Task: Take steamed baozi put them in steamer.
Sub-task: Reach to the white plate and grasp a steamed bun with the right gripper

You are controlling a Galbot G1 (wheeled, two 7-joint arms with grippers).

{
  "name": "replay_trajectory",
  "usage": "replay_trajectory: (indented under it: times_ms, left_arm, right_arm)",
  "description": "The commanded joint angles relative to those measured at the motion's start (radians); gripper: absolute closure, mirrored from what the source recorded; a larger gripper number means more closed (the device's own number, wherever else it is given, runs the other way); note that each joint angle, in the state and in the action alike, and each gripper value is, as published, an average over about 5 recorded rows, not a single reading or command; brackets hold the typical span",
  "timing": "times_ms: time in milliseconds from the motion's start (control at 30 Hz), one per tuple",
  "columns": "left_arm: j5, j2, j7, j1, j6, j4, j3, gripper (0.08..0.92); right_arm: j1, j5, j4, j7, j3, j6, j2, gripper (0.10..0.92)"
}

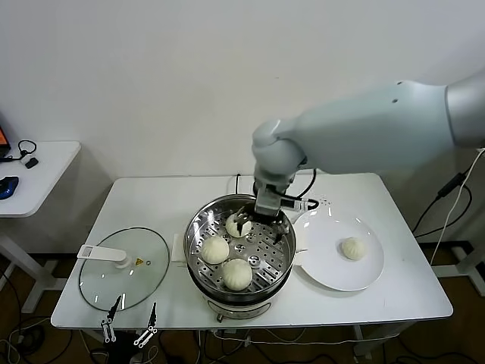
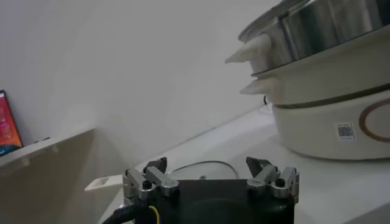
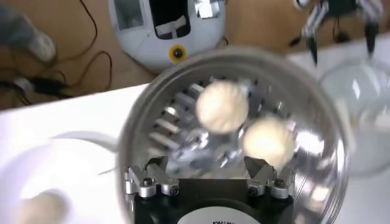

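Note:
The shiny steamer [image 1: 198,227] stands at the table's middle front with three cream baozi on its perforated tray: one at the back [image 1: 236,225], one at the left [image 1: 214,249], one at the front [image 1: 237,274]. A fourth baozi [image 1: 352,248] lies on the white plate [image 1: 333,277] to the right. My right gripper [image 1: 261,226] hangs open and empty over the back of the tray, right beside the back baozi. In the right wrist view my gripper [image 3: 206,163] shows two baozi [image 3: 222,106] [image 3: 268,141] ahead of it. My left gripper [image 1: 129,322] is open and parked at the table's front edge.
The glass lid [image 1: 125,267] with a white handle lies left of the steamer, and shows past the left gripper [image 2: 207,163] in the left wrist view [image 2: 201,165]. The steamer's base [image 2: 329,122] rises to that gripper's side. A side table [image 1: 30,174] stands far left.

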Motion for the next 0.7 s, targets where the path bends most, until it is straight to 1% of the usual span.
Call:
replay_trajectory:
  times_ms: [33, 133, 267, 467, 700]
  left_arm:
    - [0.002, -0.049, 0.000, 0.005, -0.001, -0.005, 0.005, 0.177]
    - [0.002, -0.049, 0.000, 0.005, 0.000, -0.008, 0.007, 0.177]
    - [0.002, -0.049, 0.000, 0.002, -0.001, -0.004, 0.008, 0.177]
    - [0.002, -0.049, 0.000, -0.001, -0.004, 0.006, 0.004, 0.177]
    - [0.000, -0.049, -0.001, -0.002, -0.004, 0.009, -0.004, 0.177]
  right_arm:
    - [0.143, 0.360, -0.037, -0.197, -0.214, -0.284, -0.227, 0.203]
    - [0.119, 0.304, -0.049, -0.175, -0.242, -0.363, -0.308, 0.203]
    - [0.066, 0.188, -0.089, -0.151, -0.237, -0.414, -0.401, 0.203]
    - [-0.038, 0.066, -0.145, -0.148, -0.200, -0.431, -0.497, 0.203]
    - [-0.204, -0.033, -0.248, -0.138, -0.108, -0.431, -0.536, 0.203]
